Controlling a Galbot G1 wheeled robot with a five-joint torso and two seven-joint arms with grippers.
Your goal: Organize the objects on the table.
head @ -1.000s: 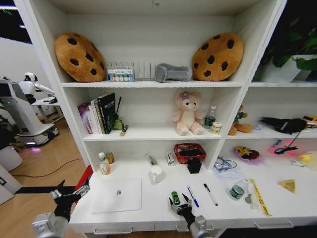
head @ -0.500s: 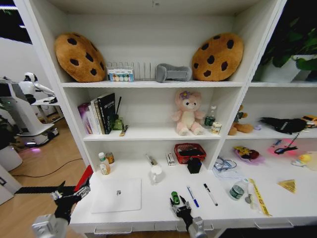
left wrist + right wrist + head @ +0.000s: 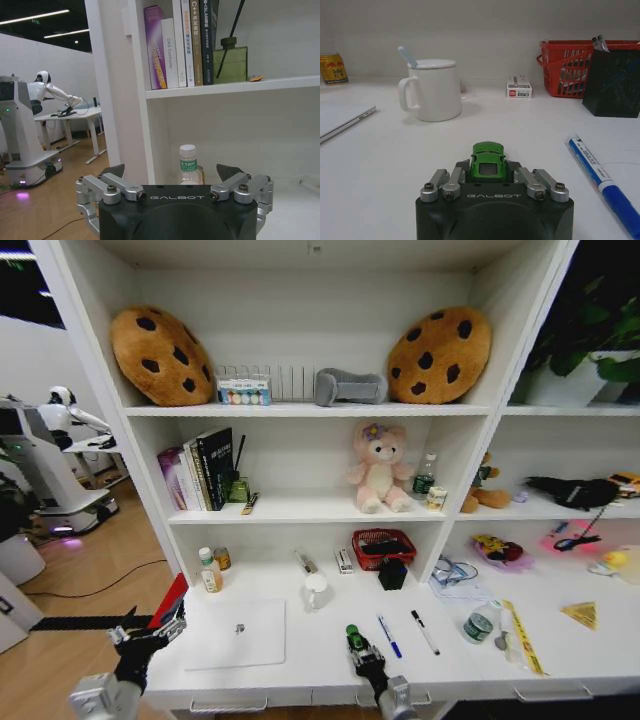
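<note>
While the right gripper (image 3: 489,169) clasps the toy car (image 3: 488,159), the red basket (image 3: 564,67) at two o'clock holds what may be pens. The left gripper (image 3: 176,179) hangs spread open off the table (image 3: 300,665) edge.

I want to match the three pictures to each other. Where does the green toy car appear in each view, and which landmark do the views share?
Head view: the car sits on the table near the front edge, at the right end effector, left of the blue pen.
Right wrist view: the car lies between the end effector's fingers.
Left wrist view: not in it.
Shared landmark: the white mug, in the head and right wrist views only.
</note>
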